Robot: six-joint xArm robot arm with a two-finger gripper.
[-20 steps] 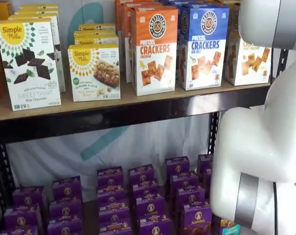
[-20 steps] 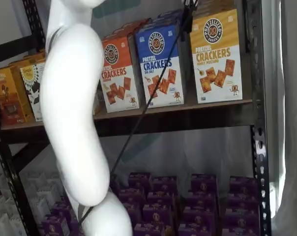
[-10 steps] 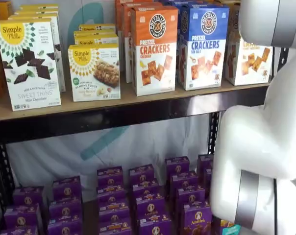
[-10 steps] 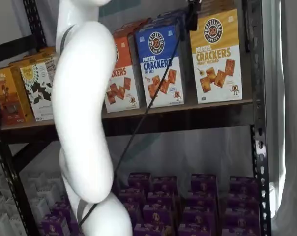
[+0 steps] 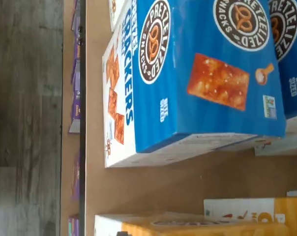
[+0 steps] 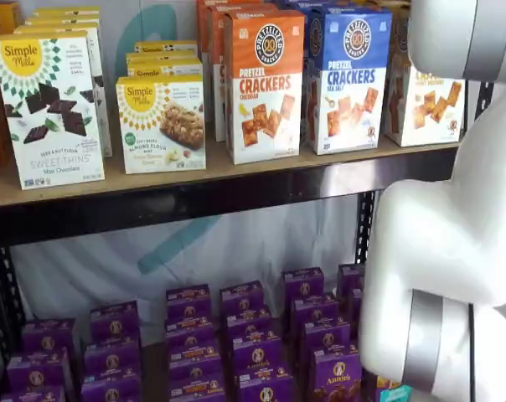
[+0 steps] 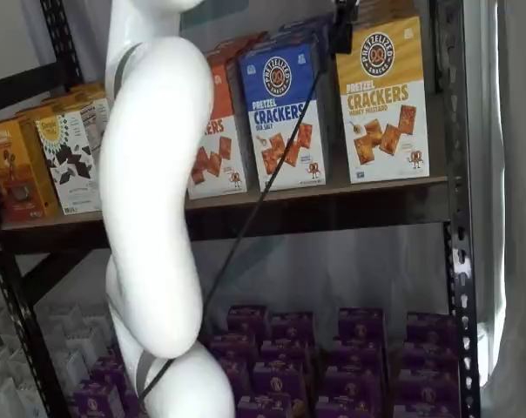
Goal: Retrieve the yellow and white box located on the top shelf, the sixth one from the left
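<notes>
Hand (image 7: 341, 30): high at the top edge, grip unreadable | yellow and white box (image 7: 383, 100): just beside, untouched

Front-row boxes only were counted on the top shelf (image 6: 236, 180). There was one yellow and white box (image 7: 383, 100) at about two o'clock, one blue cracker box (image 7: 285, 113), one orange cracker box (image 6: 265, 86), and two white sunburst boxes (image 6: 48, 109). Rows behind them could not be counted. Many purple boxes (image 6: 245, 335) filled the lower shelf, too many to count.
</notes>
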